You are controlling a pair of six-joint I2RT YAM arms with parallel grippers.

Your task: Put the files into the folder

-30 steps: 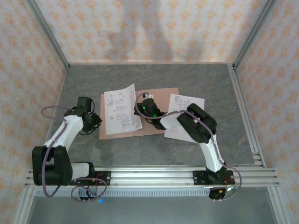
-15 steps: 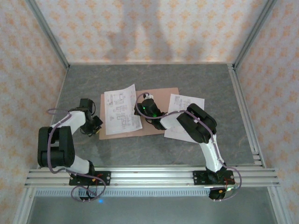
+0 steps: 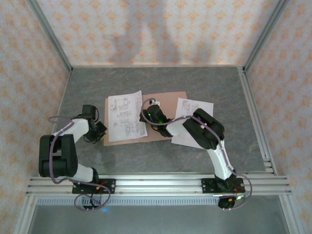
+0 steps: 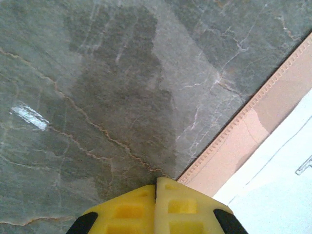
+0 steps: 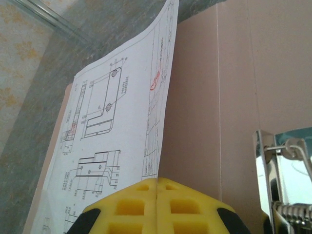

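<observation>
The folder lies open and flat on the table, salmon-coloured. One of the files, a white sheet with line drawings, rests on its left half. My right gripper is shut on that sheet's right edge, which curls up into the yellow fingers over the folder. A second sheet lies right of the folder, partly under my right arm. My left gripper is shut with nothing held, its tips down on the table at the folder's left edge.
A shiny metal spring clip sits on the folder just right of my right fingers. The grey marble table is bounded by metal frame posts and patterned walls. The rail with both arm bases runs along the near edge.
My left arm has lowered its gripper toward the table, still by the folder's left edge. The right arm and the sheet have barely moved.
</observation>
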